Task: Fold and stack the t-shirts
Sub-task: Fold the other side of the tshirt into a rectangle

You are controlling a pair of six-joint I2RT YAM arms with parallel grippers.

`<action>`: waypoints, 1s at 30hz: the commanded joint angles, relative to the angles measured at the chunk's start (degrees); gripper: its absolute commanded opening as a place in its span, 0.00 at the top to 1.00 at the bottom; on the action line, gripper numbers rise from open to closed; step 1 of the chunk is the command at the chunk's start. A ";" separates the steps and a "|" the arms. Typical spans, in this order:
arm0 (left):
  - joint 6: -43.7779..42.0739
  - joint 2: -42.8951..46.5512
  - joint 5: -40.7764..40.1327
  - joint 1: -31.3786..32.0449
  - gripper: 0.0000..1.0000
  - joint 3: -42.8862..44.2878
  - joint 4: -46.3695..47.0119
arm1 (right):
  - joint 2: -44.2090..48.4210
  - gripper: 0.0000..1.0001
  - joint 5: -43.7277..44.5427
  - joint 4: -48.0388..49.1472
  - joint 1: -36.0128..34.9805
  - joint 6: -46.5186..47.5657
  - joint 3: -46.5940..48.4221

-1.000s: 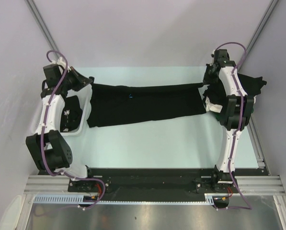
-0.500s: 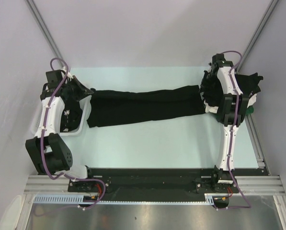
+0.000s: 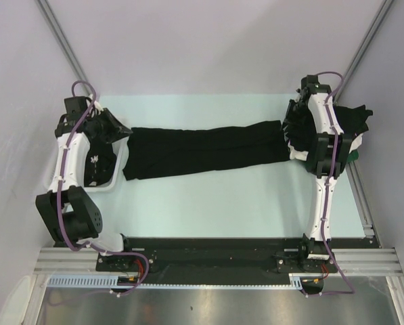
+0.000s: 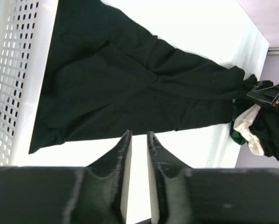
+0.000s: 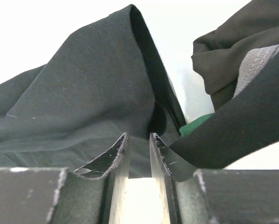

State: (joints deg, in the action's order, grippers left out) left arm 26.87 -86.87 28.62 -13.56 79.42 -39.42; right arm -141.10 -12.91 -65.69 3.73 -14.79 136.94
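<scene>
Between their slightly parted jaws the left gripper (image 4: 138, 136) and right gripper (image 5: 138, 136) held nothing, having just let go; the black t-shirt (image 3: 202, 149) lay as a long folded band between basket (image 4: 8, 70) and shirt pile (image 3: 357, 122), likely ready for a crosswise fold

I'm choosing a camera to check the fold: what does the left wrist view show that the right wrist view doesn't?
Only left wrist: the white mesh basket and the black t-shirt at its whole folded length on the table. Only right wrist: a close look at that shirt's right end. Both: the black t-shirt, the heap of other shirts beside it, and each arm's own fingers, left fingers and right fingers slightly apart, holding nothing.
</scene>
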 commanded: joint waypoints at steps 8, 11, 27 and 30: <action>0.20 -2.69 0.65 0.20 0.75 6.54 0.66 | 4.51 0.68 0.96 0.82 1.90 0.46 6.14; 0.55 -4.00 0.73 1.43 0.75 6.71 1.89 | 4.52 0.67 0.17 1.79 2.07 0.29 6.40; 1.60 -14.90 -0.32 10.40 0.74 10.05 7.16 | 6.71 0.69 -11.69 11.28 1.46 -2.35 8.52; 1.43 -16.57 -0.67 10.49 0.73 11.46 7.16 | 6.71 0.69 -15.30 12.69 0.49 -3.76 7.11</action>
State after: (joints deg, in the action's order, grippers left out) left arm 27.99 -101.86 28.62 -3.11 87.22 -34.65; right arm -138.47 -21.37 -56.84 5.26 -16.32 142.71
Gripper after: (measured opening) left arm 0.264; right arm 0.306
